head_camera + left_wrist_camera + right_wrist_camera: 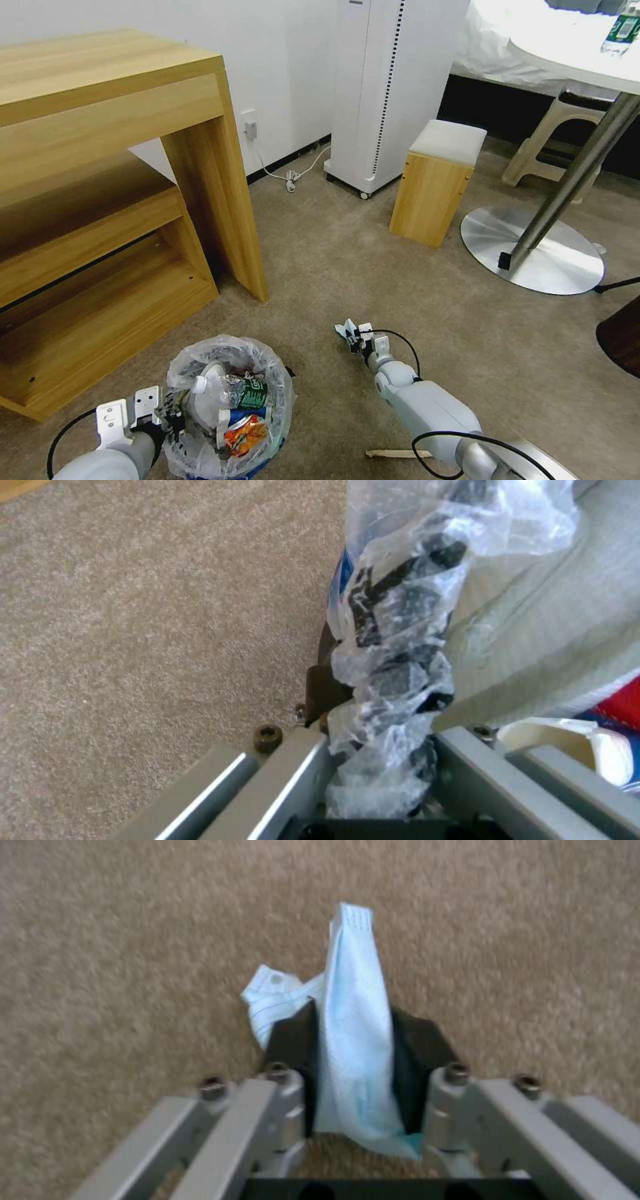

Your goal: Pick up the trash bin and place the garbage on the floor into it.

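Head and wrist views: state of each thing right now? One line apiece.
trash bin: upright, bag-lined, partly filled with litter.
left gripper: shut on the bin's bagged rim.
right gripper: shut on a pale blue face mask, over the carpet.
clear bottle: lying inside the bin.
wooden stick: flat on the carpet, not picked up.

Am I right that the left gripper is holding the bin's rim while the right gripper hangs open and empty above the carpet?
Not quite: the right gripper is shut on a pale blue face mask, as the right wrist view shows. The left gripper does hold the bin by its rim, above the carpet.
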Robot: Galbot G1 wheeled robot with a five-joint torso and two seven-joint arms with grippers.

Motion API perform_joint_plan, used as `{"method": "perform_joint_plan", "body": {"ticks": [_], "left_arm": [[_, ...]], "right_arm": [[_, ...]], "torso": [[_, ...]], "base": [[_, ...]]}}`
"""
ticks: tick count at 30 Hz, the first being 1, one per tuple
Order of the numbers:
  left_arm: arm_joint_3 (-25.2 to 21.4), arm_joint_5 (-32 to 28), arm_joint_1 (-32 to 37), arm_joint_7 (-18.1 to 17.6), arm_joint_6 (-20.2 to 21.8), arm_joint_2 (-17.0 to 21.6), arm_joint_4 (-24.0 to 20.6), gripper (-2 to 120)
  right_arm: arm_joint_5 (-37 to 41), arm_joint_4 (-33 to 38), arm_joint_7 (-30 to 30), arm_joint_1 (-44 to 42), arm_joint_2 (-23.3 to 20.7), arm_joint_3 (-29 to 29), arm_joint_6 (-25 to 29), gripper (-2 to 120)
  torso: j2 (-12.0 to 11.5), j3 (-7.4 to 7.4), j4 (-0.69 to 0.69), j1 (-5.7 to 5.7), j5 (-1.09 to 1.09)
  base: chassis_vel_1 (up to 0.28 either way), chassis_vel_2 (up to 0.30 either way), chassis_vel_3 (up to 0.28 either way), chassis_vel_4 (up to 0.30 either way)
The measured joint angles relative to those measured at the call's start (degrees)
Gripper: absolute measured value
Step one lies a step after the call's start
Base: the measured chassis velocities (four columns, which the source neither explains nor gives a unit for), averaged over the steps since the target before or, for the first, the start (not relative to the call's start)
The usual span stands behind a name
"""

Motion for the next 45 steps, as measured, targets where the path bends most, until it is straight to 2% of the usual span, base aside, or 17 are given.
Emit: {"method": "perform_joint_plan", "body": {"ticks": [3,6,11,12,13,15,16,17,19,20,23,28,30,33,34,40,45], "left_arm": [[-0.16,-0.05,0.25,-0.23,-0.04,-0.10,-0.23,0],[-0.40,-0.69,0.59,-1.01,0.16,-0.04,-0.67,0],[-0.95,-2.93,1.11,-2.82,0.55,0.05,-1.87,0],[-1.00,-3.83,1.34,-3.28,0.67,0.03,-2.34,0],[-1.00,-3.83,1.34,-3.28,0.67,0.03,-2.34,0],[-1.63,-4.92,2.04,-3.93,1.03,0.14,-3.40,0],[-2.01,-5.73,2.42,-4.37,1.17,0.45,-4.00,0],[-2.01,-5.73,2.42,-4.37,1.17,0.45,-4.00,0],[-2.86,-8.34,2.74,-5.79,1.21,1.44,-5.25,0],[-2.86,-8.34,2.74,-5.79,1.21,1.44,-5.25,0],[-3.93,-11.08,3.15,-7.03,1.20,2.59,-6.62,0],[-4.04,-11.75,3.23,-7.40,1.19,2.96,-7.14,0],[-4.05,-11.70,3.52,-7.52,1.19,2.77,-7.20,0],[-3.97,-11.67,3.52,-7.51,1.19,2.62,-7.20,0],[-3.73,-11.49,3.33,-7.54,1.19,2.25,-7.03,0],[-3.36,-10.45,3.29,-7.59,1.19,0.85,-6.55,0],[-3.45,-9.57,3.60,-7.55,1.23,0.03,-6.23,0]], "right_arm": [[0.26,2.15,0.13,-0.15,-0.86,-0.47,0.25,7],[0.57,4.49,0.23,-0.56,-1.48,-0.38,0.19,0],[0.70,12.88,-1.61,-2.14,-3.77,2.51,2.03,0],[1.54,15.78,-7.03,-2.56,-4.63,3.95,6.20,0],[1.54,15.78,-7.03,-2.56,-4.63,3.95,6.20,0],[8.55,23.69,-18.94,-3.26,-7.31,5.55,14.47,0],[12.81,29.30,-24.84,-3.32,-9.41,5.98,16.33,0],[12.81,29.30,-24.84,-3.32,-9.41,5.98,16.33,0],[19.47,39.28,-36.33,-1.78,-13.69,4.59,18.29,0],[19.47,39.28,-36.33,-1.78,-13.69,4.59,18.29,0],[24.93,47.32,-44.59,1.40,-17.59,-0.58,16.35,0],[25.72,48.78,-46.27,5.20,-17.79,-7.90,14.96,0],[26.35,48.74,-45.60,7.97,-16.90,-15.13,14.41,0],[26.63,48.79,-45.12,9.04,-16.49,-18.12,14.08,0],[27.03,49.64,-43.20,10.80,-15.73,-24.73,13.58,0],[25.94,52.04,-40.18,10.95,-15.56,-32.99,13.38,0],[25.69,54.13,-38.06,10.60,-17.48,-38.12,13.01,0]], "torso": [[0.00,0.00,0.00,0.00,0.00],[0.00,0.00,0.00,0.00,0.00],[0.00,0.00,0.00,0.00,0.00],[0.00,0.00,-0.01,0.00,0.00],[0.00,0.00,-0.01,0.00,0.00],[0.00,0.00,0.00,0.00,0.01],[0.00,0.00,0.00,0.00,0.02],[0.00,0.00,0.00,0.00,0.02],[0.00,-0.01,-0.01,0.00,-0.01],[0.00,-0.01,-0.01,0.00,-0.01],[0.00,-0.01,-0.01,0.00,-0.02],[0.00,0.00,-0.01,0.00,-0.02],[0.00,0.00,0.01,0.00,0.01],[0.00,0.00,0.01,0.00,-0.01],[0.00,0.00,0.02,0.00,0.00],[0.00,-0.01,0.00,0.00,-0.01],[0.00,0.00,0.00,0.00,0.00]], "base": [[0.000,0.000,0.000,0.000],[0.000,0.000,0.000,0.000],[0.000,0.000,0.000,0.000],[0.000,0.000,0.000,0.000],[0.000,0.000,0.000,0.000],[0.000,0.000,0.000,0.000],[0.000,0.000,0.000,0.000],[0.000,0.000,0.000,0.000],[0.000,0.000,0.000,0.000],[0.000,0.000,0.000,0.000],[0.000,0.000,0.000,0.000],[0.000,0.000,0.000,0.000],[0.000,0.000,0.000,0.000],[0.000,0.000,0.000,0.000],[0.000,0.000,0.000,0.000],[0.000,0.000,0.000,0.000],[0.000,0.000,0.000,0.000]]}}
